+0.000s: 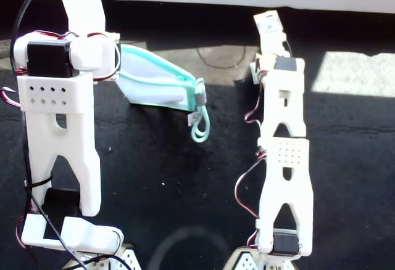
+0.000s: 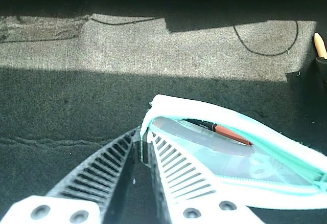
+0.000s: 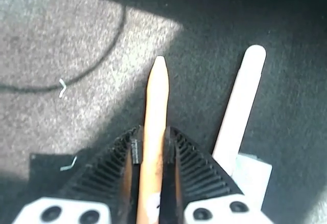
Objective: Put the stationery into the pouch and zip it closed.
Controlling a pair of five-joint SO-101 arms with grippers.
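Over the dark surface (image 1: 154, 190), the left pincer (image 2: 143, 134) clamps one end of the mint pouch (image 2: 230, 157), apparently steadying its open mouth, while the right pincer (image 3: 152, 134) grips an orange pencil (image 3: 157, 96) nearby, seemingly for loading.

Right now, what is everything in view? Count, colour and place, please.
pouch: one, mint and white, unzipped, on the mat
pen: one, black and red, inside the pouch
tan stick: one, pencil-like, in the right gripper
white stick: one, beside the right gripper
shadow: thin, dark, looped on the mat
mat: one, dark, under everything
left gripper: shut on the pouch rim
right gripper: shut on the tan stick
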